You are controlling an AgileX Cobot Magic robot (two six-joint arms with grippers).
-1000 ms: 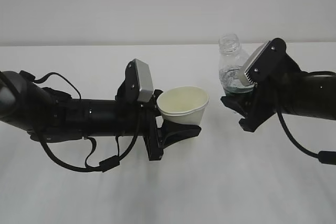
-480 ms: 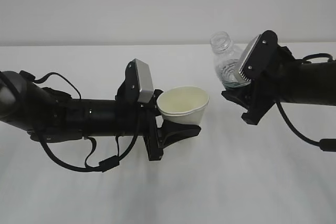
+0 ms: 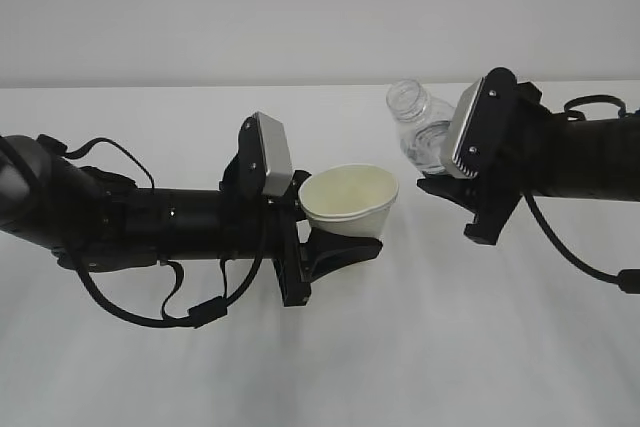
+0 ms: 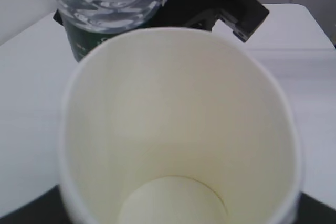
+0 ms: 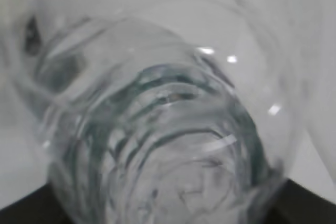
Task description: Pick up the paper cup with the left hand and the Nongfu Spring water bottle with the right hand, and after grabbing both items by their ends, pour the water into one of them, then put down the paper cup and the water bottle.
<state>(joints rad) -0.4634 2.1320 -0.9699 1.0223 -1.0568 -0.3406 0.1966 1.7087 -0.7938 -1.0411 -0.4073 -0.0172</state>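
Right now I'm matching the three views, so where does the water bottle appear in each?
Exterior view: water bottle upper right, tilted toward the paper cup.
Left wrist view: top left, behind the cup's rim.
Right wrist view: fills the frame, seen along its length.
Shared landmark: the cup.

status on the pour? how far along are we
Done: both picked up. The left hand holds the paper cup clear of the table; the right hand holds the Nongfu Spring water bottle.
In hand: the bottle is tilted, mouth toward the cup, beside rather than over it. The cup's inside looks dry.
Left: pour, then set both down.
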